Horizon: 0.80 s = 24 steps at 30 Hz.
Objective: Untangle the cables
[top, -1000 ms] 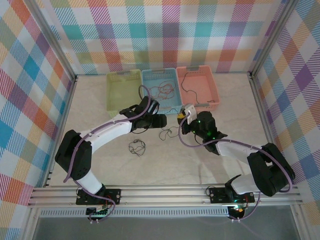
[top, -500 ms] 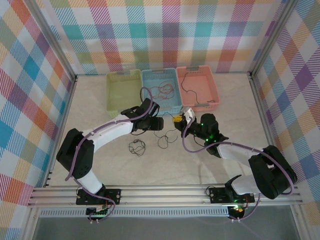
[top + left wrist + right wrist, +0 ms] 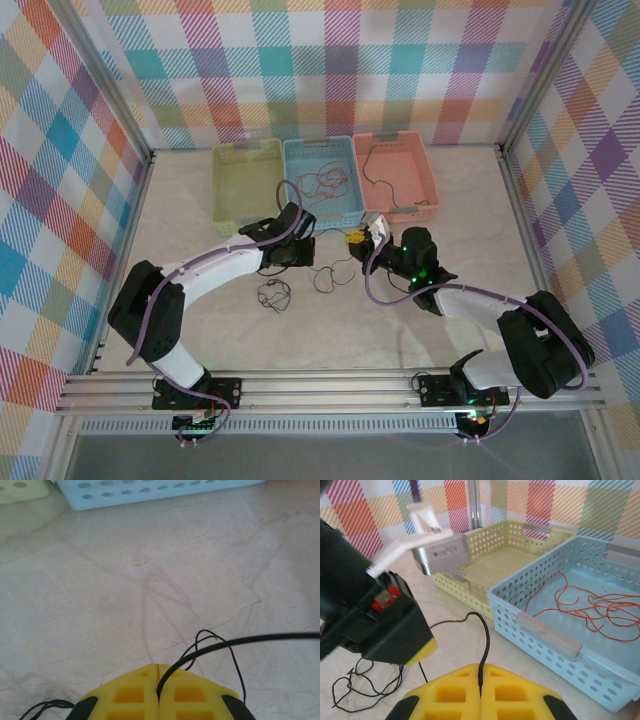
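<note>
Blk cable (image 3: 250,640): on table (image 3: 100,605), betw both grips.
Red cables (image 3: 326,183): in blue basket (image 3: 550,635).
L grip (image 3: 158,670): closed, pinching blk cable.
R grip (image 3: 480,669): closed, pinching blk cable too.

Light is bright, even and diffuse throughout. From overhead the desk (image 3: 340,335) shows no glare, and my arms cast only soft, pale shadows. That view is sharp, with a slight wide-angle spread at its edges.

In my left wrist view, my yellow fingers (image 3: 125,695) are soft at the bottom edge. The black cable (image 3: 260,639) close to the lens blurs thick, and faint shadow lines cross the desk.

In my right wrist view, the blue basket (image 3: 590,672) is crisp and my fingers (image 3: 450,692) are slightly soft.
</note>
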Motion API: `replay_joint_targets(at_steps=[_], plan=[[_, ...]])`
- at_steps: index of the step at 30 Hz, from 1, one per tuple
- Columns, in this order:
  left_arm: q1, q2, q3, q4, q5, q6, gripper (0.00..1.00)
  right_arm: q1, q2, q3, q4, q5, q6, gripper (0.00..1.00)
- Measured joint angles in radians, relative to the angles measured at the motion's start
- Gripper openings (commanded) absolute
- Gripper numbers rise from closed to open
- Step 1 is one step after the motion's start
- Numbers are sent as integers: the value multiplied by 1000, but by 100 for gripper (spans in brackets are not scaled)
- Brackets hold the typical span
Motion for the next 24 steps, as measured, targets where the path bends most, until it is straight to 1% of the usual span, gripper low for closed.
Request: replay_joint_targets(at_steps=[1, 2, 4, 5, 6, 13, 20, 24], plan=[[0, -14, -3, -1, -3, -3, 0, 0, 0, 0, 0, 5, 0, 14], [0, -32, -6, -1, -5, -4, 0, 0, 0, 0, -1, 8, 1, 19], [0, -65, -7, -3, -12, -10, 0, 0, 0, 0, -2, 16, 1, 36], [0, -84, -7, -6, -16, -14, 0, 0, 0, 0, -5, 24, 5, 43], [0, -102, -7, -12, -24, -18, 0, 0, 0, 0, -6, 32, 4, 46], [6, -211, 3, -74, -117, -53, 0, 0, -7, 0, -7, 110, 1, 48], [55, -217, 95, -132, -184, -86, 0, 0, -10, 0, -33, 172, 2, 48], [80, -217, 109, -132, -183, -100, 0, 0, -9, 0, -44, 167, 2, 48]])
